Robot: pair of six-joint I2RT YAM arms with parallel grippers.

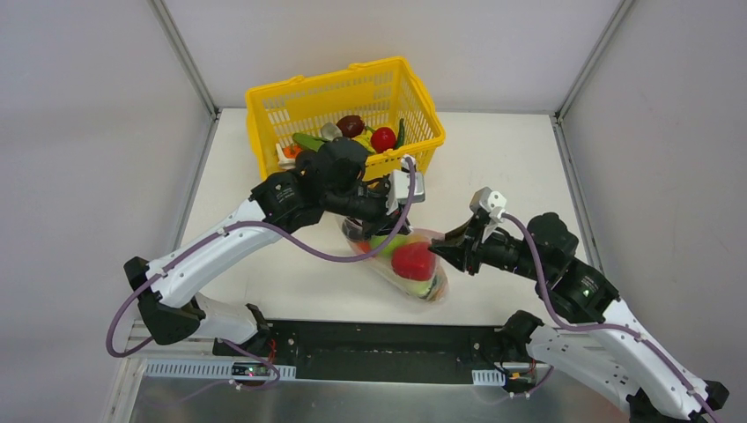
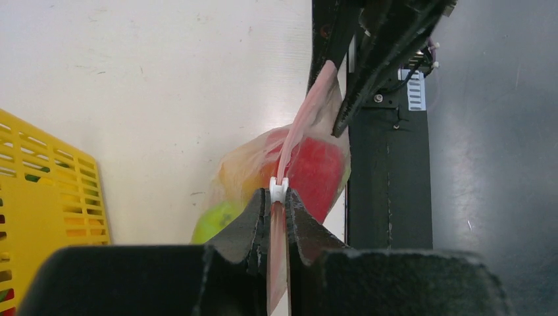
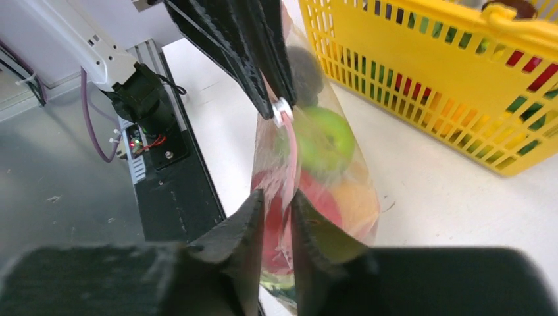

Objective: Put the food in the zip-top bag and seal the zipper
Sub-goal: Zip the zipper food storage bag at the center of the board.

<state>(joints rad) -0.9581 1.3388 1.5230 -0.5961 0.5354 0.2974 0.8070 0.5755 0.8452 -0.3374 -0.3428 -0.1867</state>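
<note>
Top view: the zip-top bag (image 1: 430, 287) hangs above the tabletop (image 1: 264, 264) in front of the yellow basket (image 1: 264, 95), between my two arms. A red bell pepper and a green apple (image 1: 386, 243) show inside it. My left end effector (image 1: 372, 231) is at the bag's far end and my right end effector (image 1: 438, 250) at its right side. I cannot read either grip from here. More food sits in the basket.

Left wrist view: my left end effector is narrow, pinched on the zipper (image 2: 295, 135) just behind the white slider (image 2: 279, 190). The strip runs taut to my right end effector, which is slightly open around its other end.

Right wrist view: my right end effector is narrow, slightly open around the pink strip. The left one grips the strip at the slider. The apple, the bell pepper and an orange piece (image 3: 355, 205) show through the bag, with the basket near it.
</note>
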